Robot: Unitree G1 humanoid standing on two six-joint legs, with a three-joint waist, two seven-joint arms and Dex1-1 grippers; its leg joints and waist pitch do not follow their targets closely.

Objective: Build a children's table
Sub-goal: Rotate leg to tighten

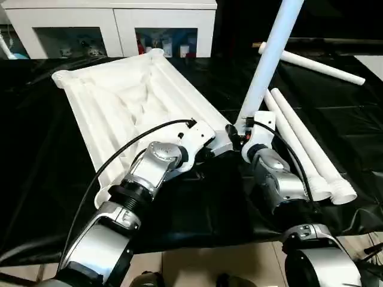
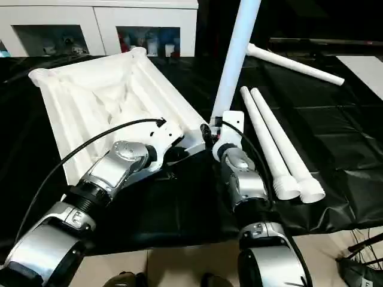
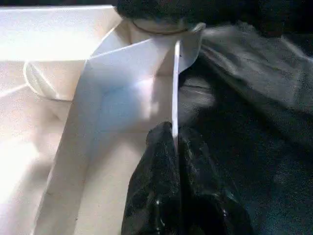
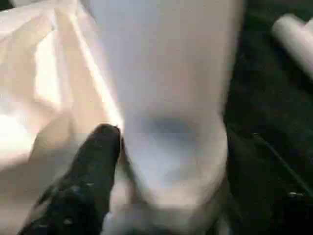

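The white plastic rectangular table top (image 1: 128, 107) lies ribbed side up on the black-covered bench (image 1: 36, 179). The left hand (image 3: 175, 139) is pinched closed on the top's thin near-corner rim. The right hand (image 4: 161, 161) sits around the base of an upright white tapered tube leg (image 1: 269, 60) at that corner socket. Two more legs (image 1: 302, 146) lie side by side to the right, a fourth (image 1: 314, 64) beyond them.

No readable text or labels anywhere.

Indoor lab or workshop: black sheet (image 1: 197, 209) over work surface, white cabinet (image 1: 114, 27) with cluttered shelves behind.
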